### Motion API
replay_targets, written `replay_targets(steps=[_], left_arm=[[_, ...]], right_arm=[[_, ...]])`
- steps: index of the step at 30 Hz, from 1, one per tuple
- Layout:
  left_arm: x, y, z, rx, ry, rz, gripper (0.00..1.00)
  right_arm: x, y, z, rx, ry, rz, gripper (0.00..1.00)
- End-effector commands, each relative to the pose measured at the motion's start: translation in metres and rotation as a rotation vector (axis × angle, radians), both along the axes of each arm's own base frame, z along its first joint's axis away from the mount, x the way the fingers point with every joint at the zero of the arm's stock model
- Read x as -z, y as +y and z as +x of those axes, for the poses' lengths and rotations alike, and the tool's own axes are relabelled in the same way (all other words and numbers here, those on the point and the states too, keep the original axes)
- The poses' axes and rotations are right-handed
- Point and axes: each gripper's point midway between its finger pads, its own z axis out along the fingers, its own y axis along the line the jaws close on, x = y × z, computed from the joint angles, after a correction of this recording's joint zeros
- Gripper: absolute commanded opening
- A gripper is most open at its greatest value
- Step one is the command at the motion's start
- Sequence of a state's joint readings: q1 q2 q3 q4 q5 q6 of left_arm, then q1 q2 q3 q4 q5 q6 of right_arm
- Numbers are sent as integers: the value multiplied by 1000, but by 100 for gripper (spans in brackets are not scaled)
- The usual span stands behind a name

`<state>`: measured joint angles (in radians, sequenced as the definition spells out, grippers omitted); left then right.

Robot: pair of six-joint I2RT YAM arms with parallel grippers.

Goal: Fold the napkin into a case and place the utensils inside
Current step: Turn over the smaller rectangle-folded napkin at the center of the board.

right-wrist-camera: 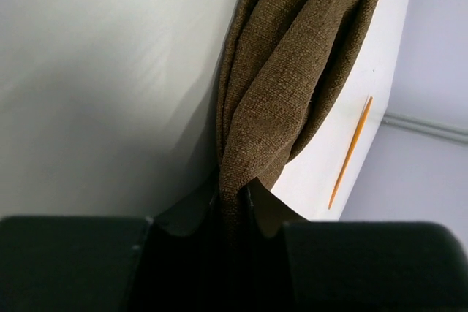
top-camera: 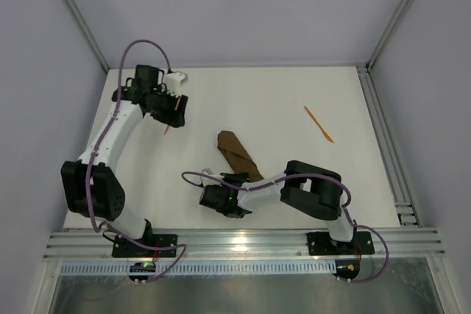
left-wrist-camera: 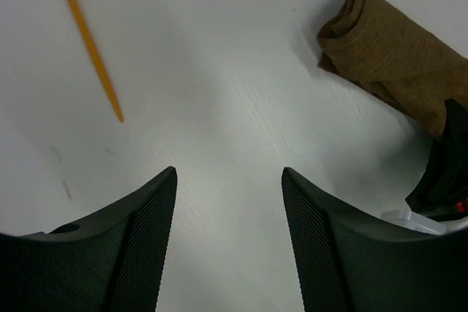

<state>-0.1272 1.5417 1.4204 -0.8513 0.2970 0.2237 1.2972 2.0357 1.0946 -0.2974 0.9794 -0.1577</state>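
The napkin [top-camera: 237, 154] lies near the middle of the surface [top-camera: 294, 93] as a narrow, bunched strip, not yet a neat case. The right fingers [right-wrist-camera: 234, 191] are pinching its near end, and the cloth comes up between the two tips. The left fingers [left-wrist-camera: 229, 173] are spread wide with nothing between them, above the bare surface at the far left. One utensil [left-wrist-camera: 88, 42] lies just beside them, apart from the cloth. The other utensil [top-camera: 319, 123] lies well apart, on the right side.

We judge that the folding step is in hand, and no utensil is inside. The next move, we think, calls for laying the pinched end flat so that a pocket is formed, without dragging the whole strip. Only then can the left fingers go down on the thin utensil, which lies flat and may be difficult to take.
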Motion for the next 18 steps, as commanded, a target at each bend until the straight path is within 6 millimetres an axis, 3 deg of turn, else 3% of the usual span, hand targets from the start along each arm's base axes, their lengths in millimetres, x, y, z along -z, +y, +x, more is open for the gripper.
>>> replay_targets(steps=[1,2,3,4,5,6,8,14,16,17,18], left_arm=[[16,-78,4,182,53,-63,63],[17,-103,6,237,32,-71,64],[20,-115,10,242,28,-84,65],[25,-124,14,244,30,-87,66],[44,-129,23,226,54,-68,66],[47,-137,27,201,71,-84,66],[75,-141,33,169,135,-62,66],[90,-165,38,174,83,-42,71],[101,-160,38,155,85,17,66],[107,-157,37,156,103,40,58],[120,-154,32,161,142,63,41]], right_arm=[[39,19,-35,-149,203,133,20],[35,21,-36,-160,199,155,20],[40,13,-38,-175,200,134,22],[40,17,-37,-186,193,159,22],[44,15,-39,-194,207,151,21],[47,13,-40,-196,214,141,22],[51,14,-40,-201,225,129,22],[59,17,-45,-218,256,110,22],[60,17,-45,-216,258,108,22],[61,16,-45,-211,257,106,22],[60,18,-45,-206,256,113,22]])
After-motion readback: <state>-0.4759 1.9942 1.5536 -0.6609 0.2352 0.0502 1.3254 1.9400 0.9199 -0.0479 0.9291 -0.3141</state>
